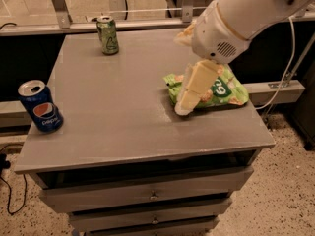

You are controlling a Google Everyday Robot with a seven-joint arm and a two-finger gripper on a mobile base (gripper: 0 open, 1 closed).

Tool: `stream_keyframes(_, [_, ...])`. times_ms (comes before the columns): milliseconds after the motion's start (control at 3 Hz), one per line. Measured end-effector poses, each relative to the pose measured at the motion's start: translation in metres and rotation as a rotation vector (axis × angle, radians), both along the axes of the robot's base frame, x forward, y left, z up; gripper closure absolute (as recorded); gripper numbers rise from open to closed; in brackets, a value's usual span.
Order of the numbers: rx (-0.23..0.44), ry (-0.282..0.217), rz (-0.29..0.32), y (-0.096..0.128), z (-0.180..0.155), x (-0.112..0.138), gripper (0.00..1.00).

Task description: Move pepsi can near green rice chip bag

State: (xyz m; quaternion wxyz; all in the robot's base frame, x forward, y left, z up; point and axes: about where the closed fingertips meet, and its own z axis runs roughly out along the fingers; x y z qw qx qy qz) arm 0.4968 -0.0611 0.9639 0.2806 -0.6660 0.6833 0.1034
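Note:
The pepsi can (40, 107) stands upright near the front left corner of the grey table (118, 92). It is dark blue with a round logo and an open silver top. The green rice chip bag (225, 90) lies flat near the table's right edge. My gripper (184, 104) hangs from the large white arm (246, 14) that comes in from the upper right. It points down and sits in front of the bag's left part, hiding it. It is far to the right of the pepsi can and holds nothing that I can see.
A green can (108, 35) stands upright at the back of the table, left of centre. Drawers (147, 195) sit under the tabletop. A metal rail (74, 26) runs behind the table. A cable (288, 58) hangs at the right.

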Motion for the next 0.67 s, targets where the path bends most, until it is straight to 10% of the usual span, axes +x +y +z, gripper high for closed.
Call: stream_keyframes(667, [0.325,0.032,0.207,0.139,-0.014,-0.001,0.0])
